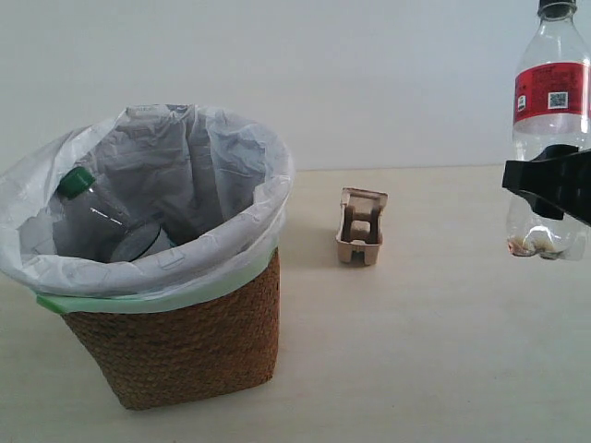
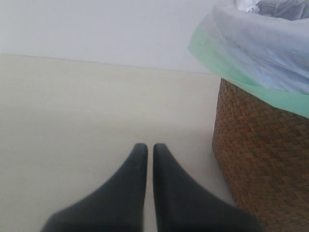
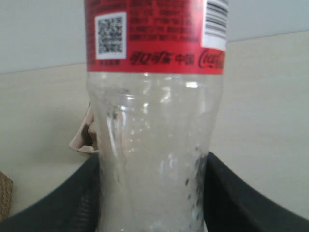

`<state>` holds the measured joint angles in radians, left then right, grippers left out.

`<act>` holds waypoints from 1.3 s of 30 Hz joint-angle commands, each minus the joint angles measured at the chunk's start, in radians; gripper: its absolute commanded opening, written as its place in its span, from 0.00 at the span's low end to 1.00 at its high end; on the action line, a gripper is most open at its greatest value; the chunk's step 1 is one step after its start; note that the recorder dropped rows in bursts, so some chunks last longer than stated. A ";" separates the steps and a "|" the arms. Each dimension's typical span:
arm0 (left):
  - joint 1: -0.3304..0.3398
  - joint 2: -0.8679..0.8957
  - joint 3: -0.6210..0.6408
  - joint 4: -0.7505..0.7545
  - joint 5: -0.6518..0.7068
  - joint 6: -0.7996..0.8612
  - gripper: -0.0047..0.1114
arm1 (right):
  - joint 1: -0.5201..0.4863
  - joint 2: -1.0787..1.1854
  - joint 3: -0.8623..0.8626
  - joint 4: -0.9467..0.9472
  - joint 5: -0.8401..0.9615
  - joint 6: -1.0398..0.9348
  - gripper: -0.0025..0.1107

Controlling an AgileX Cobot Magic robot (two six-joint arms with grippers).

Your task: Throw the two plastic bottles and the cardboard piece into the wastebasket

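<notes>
ext cam faces wall (image 1: 388,65); l wrist low beside wastebasket (image 2: 260,159), r wrist tight on bottle (image 3: 154,159).

A brown woven wastebasket (image 1: 185,355), lined with a translucent white bag (image 1: 235,157) edged in green; a clear green-capped bottle (image 1: 92,221); a clear red-labelled bottle (image 1: 551,101) with black cap and brownish dregs; a tan cardboard piece (image 1: 361,227); black left end effector (image 2: 149,150) and right end effector (image 3: 152,193); a pale cream surface (image 1: 443,351).
</notes>
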<state>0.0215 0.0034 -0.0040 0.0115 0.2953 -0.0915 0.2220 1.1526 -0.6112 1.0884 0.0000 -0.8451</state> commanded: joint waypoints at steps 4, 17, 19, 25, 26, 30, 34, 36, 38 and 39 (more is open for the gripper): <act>-0.008 -0.003 0.004 0.005 0.000 -0.005 0.07 | -0.002 -0.001 -0.023 0.009 0.033 0.026 0.02; -0.008 -0.003 0.004 0.005 0.000 -0.005 0.07 | -0.002 -0.003 -0.208 -0.119 0.275 0.126 0.02; -0.008 -0.003 0.004 0.005 0.000 -0.005 0.07 | -0.002 -0.003 -0.210 -0.273 0.275 0.241 0.02; -0.008 -0.003 0.004 0.005 0.000 -0.005 0.07 | -0.004 -0.003 -0.247 -0.978 0.371 0.858 0.02; -0.008 -0.003 0.004 0.005 0.000 -0.005 0.07 | -0.004 -0.003 -0.252 -1.029 0.384 0.910 0.02; -0.008 -0.003 0.004 0.005 0.000 -0.005 0.07 | -0.004 -0.003 -0.268 -1.518 0.533 1.307 0.02; -0.008 -0.003 0.004 0.005 0.000 -0.005 0.07 | -0.004 -0.003 -0.268 -1.765 0.703 1.513 0.02; -0.008 -0.003 0.004 0.005 0.000 -0.005 0.07 | -0.004 -0.003 -0.268 -1.761 0.713 1.519 0.02; -0.008 -0.003 0.004 0.005 0.000 -0.005 0.07 | -0.004 -0.003 -0.268 -1.740 0.708 1.519 0.02; -0.008 -0.003 0.004 0.005 0.000 -0.005 0.07 | -0.004 -0.003 -0.268 -1.721 0.698 1.516 0.02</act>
<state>0.0215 0.0034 -0.0040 0.0115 0.2953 -0.0915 0.2220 1.1526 -0.8712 -0.6472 0.7048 0.6609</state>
